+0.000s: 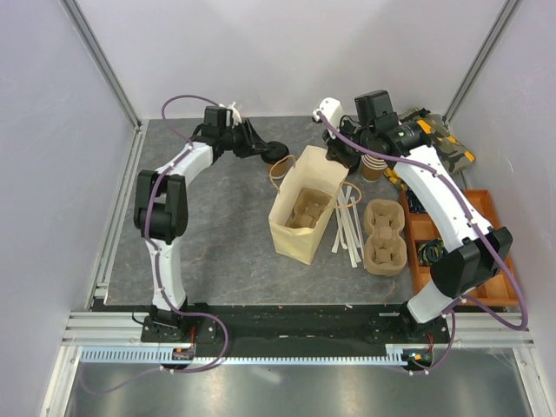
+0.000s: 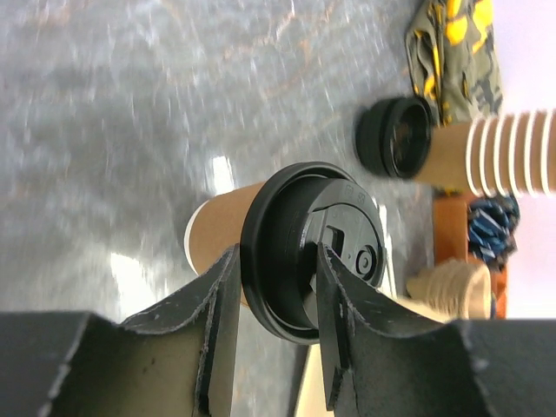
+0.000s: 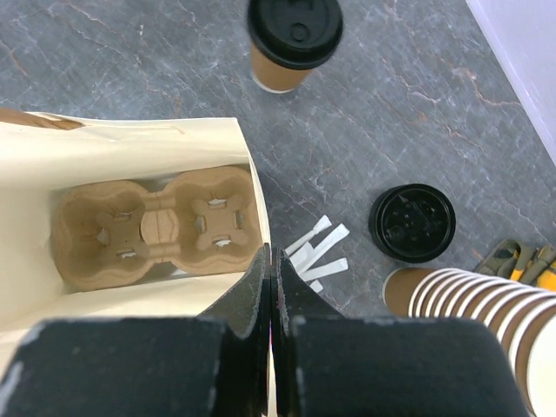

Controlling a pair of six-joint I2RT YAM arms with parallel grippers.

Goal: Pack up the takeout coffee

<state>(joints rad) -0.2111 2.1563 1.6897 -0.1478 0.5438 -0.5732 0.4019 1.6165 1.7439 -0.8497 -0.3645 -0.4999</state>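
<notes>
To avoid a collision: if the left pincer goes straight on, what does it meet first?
The round black plastic lid of the brown kraft-paper cup, directly between the left pincer's fingers; they may already touch it.

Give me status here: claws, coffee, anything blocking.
Left claw straddling takeout coffee's lid rim, grip unconfirmed. Right claw shut on paper bag rim. Coffee upright outside bag; cup carrier inside, slots empty. Nothing across bag mouth.
</notes>
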